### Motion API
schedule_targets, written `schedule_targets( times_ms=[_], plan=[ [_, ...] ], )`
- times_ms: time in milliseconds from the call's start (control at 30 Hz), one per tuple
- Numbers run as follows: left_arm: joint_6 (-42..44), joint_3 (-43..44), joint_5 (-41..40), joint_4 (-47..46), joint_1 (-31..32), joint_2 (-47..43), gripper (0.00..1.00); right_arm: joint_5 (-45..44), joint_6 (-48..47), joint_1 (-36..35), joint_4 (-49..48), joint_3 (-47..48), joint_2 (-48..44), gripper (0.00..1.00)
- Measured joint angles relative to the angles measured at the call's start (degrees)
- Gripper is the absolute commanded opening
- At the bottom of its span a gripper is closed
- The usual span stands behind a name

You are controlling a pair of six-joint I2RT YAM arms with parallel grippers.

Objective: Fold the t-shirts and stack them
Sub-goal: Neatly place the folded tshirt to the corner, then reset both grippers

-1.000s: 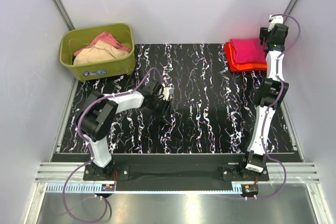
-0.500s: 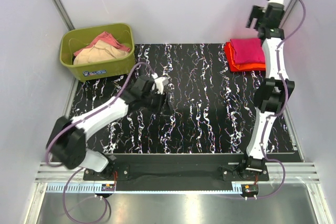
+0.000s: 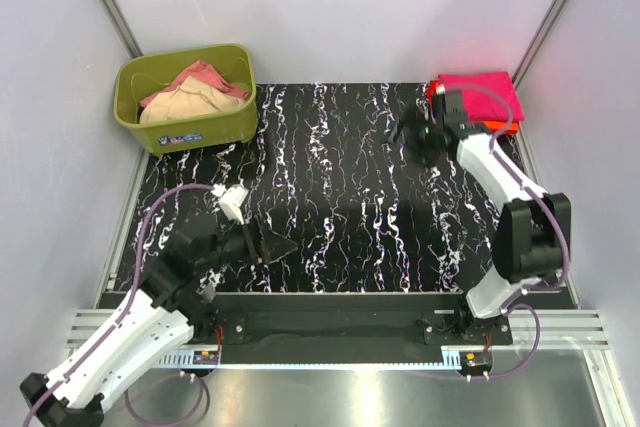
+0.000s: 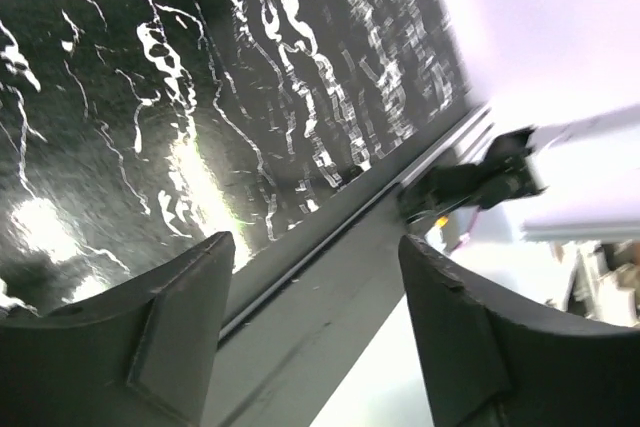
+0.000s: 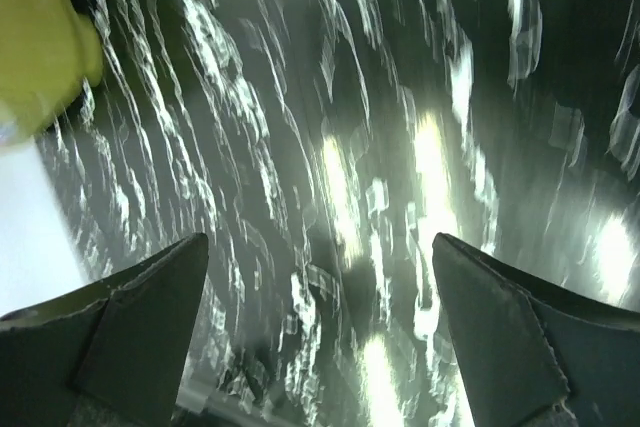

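Right gripper (image 5: pixel 320 239) spread, empty, stacked t-shirts (image 3: pixel 482 97) just right of it, left gripper (image 4: pixel 315 240) spread

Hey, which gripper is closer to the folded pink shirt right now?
Right. The right gripper hangs just left of the pink shirt; the left gripper is far away, at the near left.

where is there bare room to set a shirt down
The middle of the black marbled table, between the olive-green plastic tub and the folded hot pink t-shirt, is bare. Crowded around the left gripper and right gripper.
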State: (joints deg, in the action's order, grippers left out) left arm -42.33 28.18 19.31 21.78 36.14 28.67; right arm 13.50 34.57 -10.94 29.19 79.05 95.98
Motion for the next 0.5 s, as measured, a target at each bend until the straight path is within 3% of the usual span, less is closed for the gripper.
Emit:
schedule_targets(
  times_ms=[167, 400, 500],
  plan=[
    [-8.74, -6.56, -2.40, -0.48, -0.02, -12.11, 0.84, 5.73, 10.08, -0.63, -4.22, -25.27, -12.44, 0.99],
    [-22.36, -18.51, -3.74, -4.13, -0.02, -26.60, 0.86, 12.31, 18.93, -0.70, -12.74, -46.73, -23.85, 1.00],
    [-28.96, -23.30, -3.37, -6.93, -0.02, -28.06, 0.86, 15.30, 22.29, -0.70, -16.85, -54.71, -26.25, 1.00]
  ],
)
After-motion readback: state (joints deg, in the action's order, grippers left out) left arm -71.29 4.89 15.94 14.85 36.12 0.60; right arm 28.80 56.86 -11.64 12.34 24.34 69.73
